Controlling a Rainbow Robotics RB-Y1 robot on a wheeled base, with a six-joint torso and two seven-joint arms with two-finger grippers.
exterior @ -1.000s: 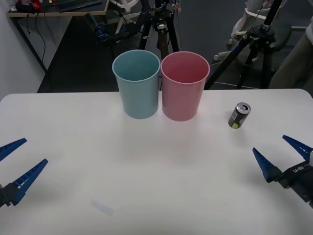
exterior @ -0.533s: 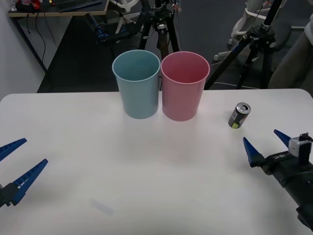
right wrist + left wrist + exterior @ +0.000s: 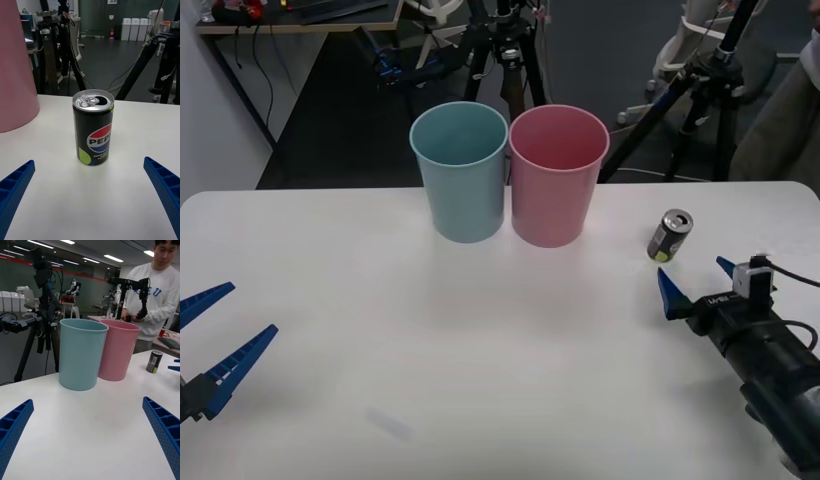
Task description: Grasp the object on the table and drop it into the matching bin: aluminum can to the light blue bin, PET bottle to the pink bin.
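Observation:
A small dark grey aluminum can with a silver top and a yellow-green patch stands upright on the white table, right of the bins. In the right wrist view the can stands just ahead of the fingers, between them. My right gripper is open, close in front of the can and not touching it. The light blue bin and the pink bin stand side by side at the table's far middle. At the table's front left edge my left gripper rests open, far from the can.
Black tripods and cables stand on the dark floor behind the table. The left wrist view has both bins, light blue and pink, with the can to their right.
My right gripper has moved forward and to the left across the table, ending close in front of the can. The left gripper, can and bins have stayed put.

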